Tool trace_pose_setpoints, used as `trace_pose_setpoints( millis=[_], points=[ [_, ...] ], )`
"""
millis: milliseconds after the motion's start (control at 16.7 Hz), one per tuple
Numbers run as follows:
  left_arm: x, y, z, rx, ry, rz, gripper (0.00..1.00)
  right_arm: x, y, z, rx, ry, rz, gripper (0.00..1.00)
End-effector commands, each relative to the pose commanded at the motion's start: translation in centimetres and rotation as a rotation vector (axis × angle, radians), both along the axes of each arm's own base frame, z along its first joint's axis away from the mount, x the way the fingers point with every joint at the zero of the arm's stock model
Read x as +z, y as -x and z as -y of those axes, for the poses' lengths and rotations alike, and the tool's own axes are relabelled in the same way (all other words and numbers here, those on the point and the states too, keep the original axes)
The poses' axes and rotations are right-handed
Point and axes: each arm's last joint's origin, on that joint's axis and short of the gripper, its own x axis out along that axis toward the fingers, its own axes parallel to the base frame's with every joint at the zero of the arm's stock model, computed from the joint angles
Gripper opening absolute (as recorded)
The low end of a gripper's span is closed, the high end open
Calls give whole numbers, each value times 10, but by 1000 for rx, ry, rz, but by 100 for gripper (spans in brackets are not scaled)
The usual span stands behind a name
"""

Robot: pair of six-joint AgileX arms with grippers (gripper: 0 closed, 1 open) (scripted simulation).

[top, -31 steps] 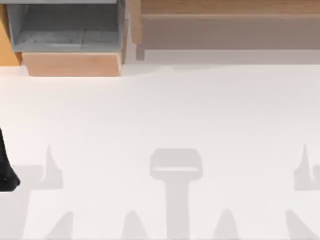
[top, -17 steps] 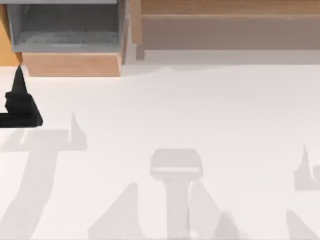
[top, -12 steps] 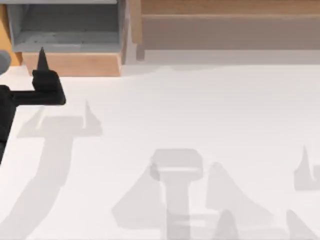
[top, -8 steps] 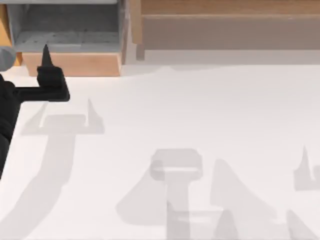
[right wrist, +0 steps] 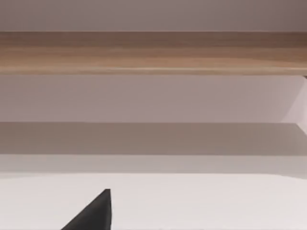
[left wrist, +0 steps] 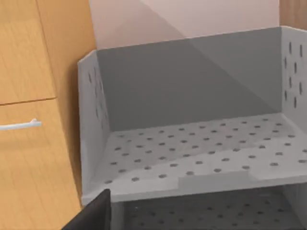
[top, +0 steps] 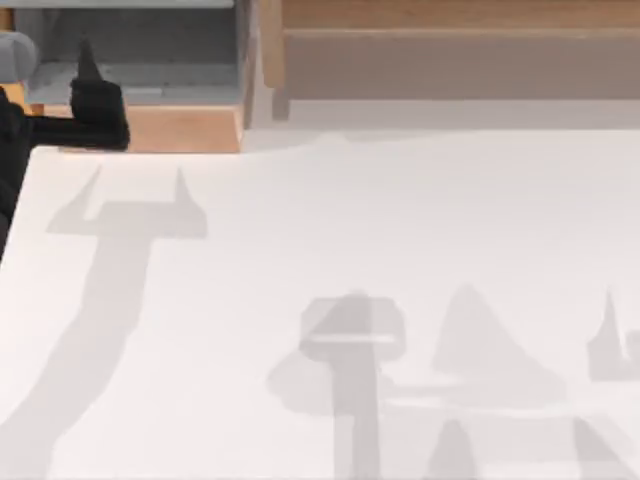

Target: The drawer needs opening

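The drawer shows as orange-brown wood [left wrist: 33, 158] with a thin pale handle [left wrist: 21, 125], beside a gray box. In the top view it is a sliver [top: 6, 20] at the far back left. My left gripper [top: 45, 70] hovers over the left front corner of that box, open. One dark finger [top: 88, 62] points toward the back over the gray lining, and its shadow on the table shows two prongs far apart. It touches nothing. My right gripper [right wrist: 153, 223] is parked low over the table, open, with one fingertip [right wrist: 93, 213] showing.
The gray-lined box [top: 150, 60] has a pale tan wood front [top: 185, 130] and a perforated floor [left wrist: 201, 158]. A long brown wooden shelf [top: 450, 50] runs along the back right. The white table [top: 350, 250] lies bare in front.
My left arm has swept from the table's front left edge toward the back, and its gripper now sits over the box's front. The right arm has not moved.
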Motion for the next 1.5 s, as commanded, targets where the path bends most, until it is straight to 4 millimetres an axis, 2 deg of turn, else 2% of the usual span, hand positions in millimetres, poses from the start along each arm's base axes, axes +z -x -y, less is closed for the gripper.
trace_pose_setpoints(
  millis=[180, 420, 720, 840, 1020, 1200, 1380, 1500],
  points=[
    [-3, -40, -10, 4, -214, -2, 100, 0, 0, 0, 0, 0, 0, 100],
    [-33, -93, -45, 52, -511, -82, 100, 0, 0, 0, 0, 0, 0, 100],
    [-53, -136, -92, 72, -768, -71, 100, 0, 0, 0, 0, 0, 0, 100],
    [-76, -152, -107, 27, -893, -81, 100, 0, 0, 0, 0, 0, 0, 100],
    [-121, -169, -141, -32, -1112, -114, 100, 0, 0, 0, 0, 0, 0, 100],
    [-150, -177, -189, -24, -1292, -105, 100, 0, 0, 0, 0, 0, 0, 100],
    [-155, -180, -226, 29, -1416, -54, 100, 0, 0, 0, 0, 0, 0, 100],
    [-154, -181, -233, 46, -1443, -37, 100, 0, 0, 0, 0, 0, 0, 100]
  ],
)
